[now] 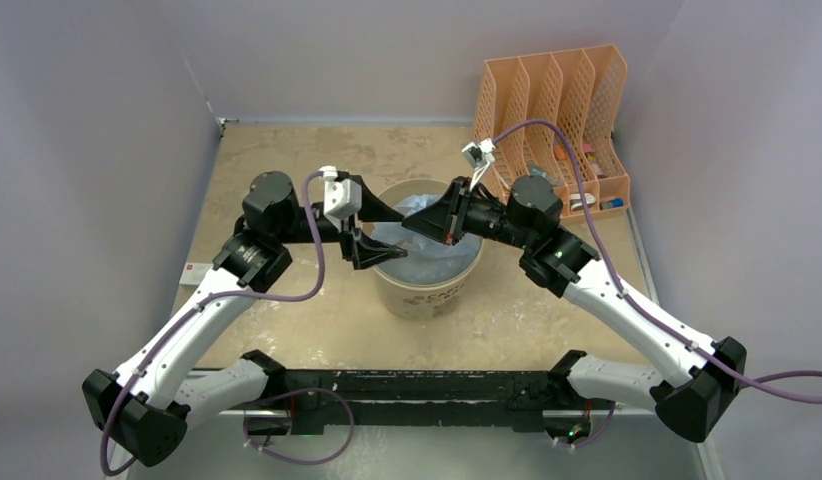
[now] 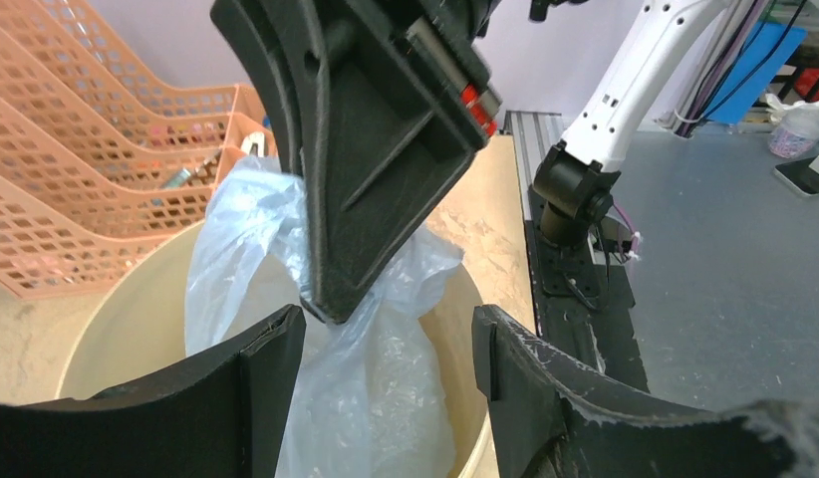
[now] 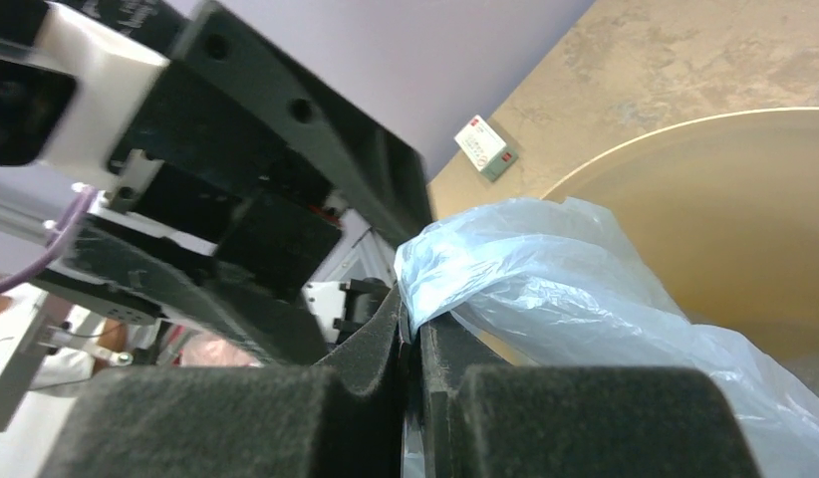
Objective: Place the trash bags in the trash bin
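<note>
1. One trash bag (image 1: 432,258), pale blue and crinkly, is lying bunched in the mouth of the one trash bin (image 1: 427,298). A fold of it is rising above the rim.
2. The bin is standing upright at mid-surface (image 1: 287,160), between the two arms.
3. Right hand (image 3: 410,334): the arm is reaching in from the right and the hand is pointing level over the bin's opening. Its jaws are pressing together on the raised fold, with film bulging out past the tips.
4. Left hand (image 2: 386,334): the arm is reaching in from the left and the hand is hovering at the bin's left rim. The jaws are standing wide apart and gripping nothing. The bag is showing through the gap; whether either finger is brushing it, I cannot tell.
5. Count: two arms, two hands, one bag, one bin, one orange file organizer (image 1: 552,110), one small box (image 1: 192,272).
6. The organizer is standing at the far right, beyond the bin. The box, white with a red mark, is lying at the left edge by the wall.
7. The top view is giving the layout but hiding the grip. Only the right wrist view is showing the pinch on the film. Only the left wrist view is showing the right hand's tip held level at the bag against the bin's cream inner wall.
</note>
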Robot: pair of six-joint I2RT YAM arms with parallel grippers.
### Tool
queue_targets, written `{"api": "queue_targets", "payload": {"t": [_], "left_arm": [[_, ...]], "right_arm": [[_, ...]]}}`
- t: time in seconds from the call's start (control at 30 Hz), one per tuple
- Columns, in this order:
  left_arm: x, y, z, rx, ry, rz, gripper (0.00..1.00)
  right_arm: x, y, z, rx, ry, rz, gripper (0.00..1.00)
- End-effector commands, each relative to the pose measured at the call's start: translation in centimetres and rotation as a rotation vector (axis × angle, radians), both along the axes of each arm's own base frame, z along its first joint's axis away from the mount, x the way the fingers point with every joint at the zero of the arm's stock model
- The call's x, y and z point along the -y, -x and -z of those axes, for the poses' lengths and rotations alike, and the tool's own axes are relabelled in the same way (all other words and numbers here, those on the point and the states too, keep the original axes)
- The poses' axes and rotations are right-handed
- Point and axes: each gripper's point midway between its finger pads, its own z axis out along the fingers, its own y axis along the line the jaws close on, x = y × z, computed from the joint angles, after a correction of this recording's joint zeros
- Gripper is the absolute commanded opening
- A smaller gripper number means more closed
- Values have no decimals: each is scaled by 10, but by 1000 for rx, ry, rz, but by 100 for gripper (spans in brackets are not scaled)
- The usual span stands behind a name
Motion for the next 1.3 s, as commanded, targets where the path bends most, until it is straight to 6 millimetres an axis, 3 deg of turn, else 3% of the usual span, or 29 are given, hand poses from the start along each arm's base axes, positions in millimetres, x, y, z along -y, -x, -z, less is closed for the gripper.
{"api": "queue_targets", "payload": {"t": [0.0,0.13,0.33,0.53,0.63,0.77,0.93,1.03,1.2,1.27], "left_arm": [[5,-3,8,1,-27,43,62],[3,-15,0,43,10,-47,62],[5,-9,-5,85,39,-3,62],[15,1,0,10,21,73,54],[14,-2,3,-5,8,54,46],[12,-7,1,-11,13,4,22],[8,-19,0,-38,21,-89,3],[6,-26,1,-66,17,-140,0],[4,-27,-3,-85,39,-164,0],[3,-26,-2,-89,38,-163,0]], "right_arm": [[-2,13,-27,84,-65,-62,8],[-2,19,-29,99,-75,-98,9],[-3,22,-31,110,-86,-113,9],[-5,20,-30,96,-85,-114,10],[-3,21,-32,102,-92,-110,11],[-1,21,-33,97,-92,-94,15],[9,9,-20,78,-22,3,36],[19,3,-17,84,11,78,41],[25,3,-16,104,25,97,23],[27,-1,-12,100,45,117,10]]}}
